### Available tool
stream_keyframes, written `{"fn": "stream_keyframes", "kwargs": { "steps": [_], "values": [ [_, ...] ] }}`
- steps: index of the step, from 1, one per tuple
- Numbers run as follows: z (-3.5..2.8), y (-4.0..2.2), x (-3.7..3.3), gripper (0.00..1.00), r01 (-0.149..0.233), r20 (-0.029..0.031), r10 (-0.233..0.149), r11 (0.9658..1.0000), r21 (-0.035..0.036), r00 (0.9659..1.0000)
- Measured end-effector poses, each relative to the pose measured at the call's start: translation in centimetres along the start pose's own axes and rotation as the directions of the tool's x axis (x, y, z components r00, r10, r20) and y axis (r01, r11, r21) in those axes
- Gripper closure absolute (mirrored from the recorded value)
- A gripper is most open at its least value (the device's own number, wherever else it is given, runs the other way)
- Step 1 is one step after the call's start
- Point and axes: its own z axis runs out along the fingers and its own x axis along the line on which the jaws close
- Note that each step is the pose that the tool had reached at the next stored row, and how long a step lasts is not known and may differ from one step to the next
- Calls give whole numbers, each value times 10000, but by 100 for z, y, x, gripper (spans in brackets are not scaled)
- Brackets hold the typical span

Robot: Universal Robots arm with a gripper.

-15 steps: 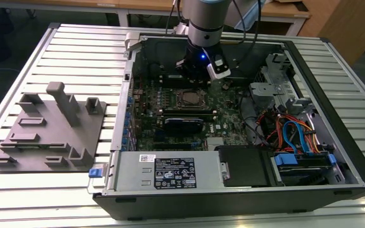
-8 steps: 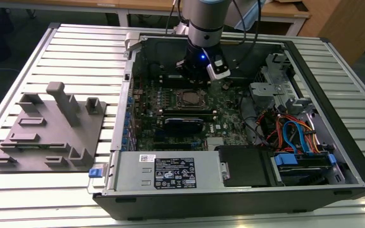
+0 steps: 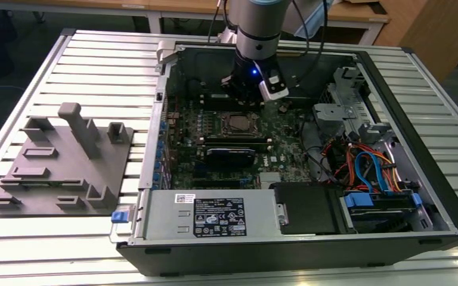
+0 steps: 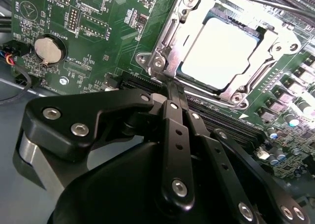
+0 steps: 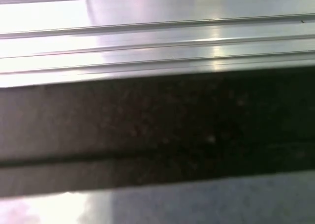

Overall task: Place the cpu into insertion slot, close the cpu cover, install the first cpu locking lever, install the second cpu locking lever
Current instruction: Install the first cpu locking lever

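Already the cpu (image 4: 221,49) sits in its socket on the green motherboard (image 4: 108,42), with the cpu cover (image 4: 170,34) folded down around it. Just beside the cover's near edge, the hand (image 4: 173,93) has its dark fingers (image 4: 177,135) drawn together, gripping nothing, inside the open computer case (image 3: 420,179) on the slatted tabletop (image 3: 93,65).

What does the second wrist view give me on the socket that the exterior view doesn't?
Second wrist view: the cpu cover lies down around the cpu, with the shut pincer at the cover's edge, and a coin cell nearby.
Exterior view: the whole open computer case, the grey fixture tray and the slatted table.
Both: cpu, motherboard.
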Motion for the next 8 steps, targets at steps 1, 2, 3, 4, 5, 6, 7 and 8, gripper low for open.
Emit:
{"fn": "stream_keyframes", "kwargs": {
  "steps": [1, 2, 3, 4, 5, 6, 7, 8],
  "values": [
    [2, -1, 0, 90, -16, 2, 16, 10000, 2, 10000],
    [3, -1, 0, 90, -31, 3, 31, 10000, 3, 10000],
    [6, -1, 0, 90, -45, 5, 45, 10000, 4, 10000],
    [14, 2, -2, 90, -56, 15, 56, 10000, -18, 10000],
    [17, 2, -2, 90, -68, 12, 68, 10000, -10, 10000],
    [18, 0, -1, 90, -75, 11, 75, 10000, -3, 10000],
    [19, -2, -1, 90, -81, 9, 81, 10000, 1, 10000],
    [21, -2, 0, 90, -83, 9, 83, 10000, 4, 10000]
  ]
}}
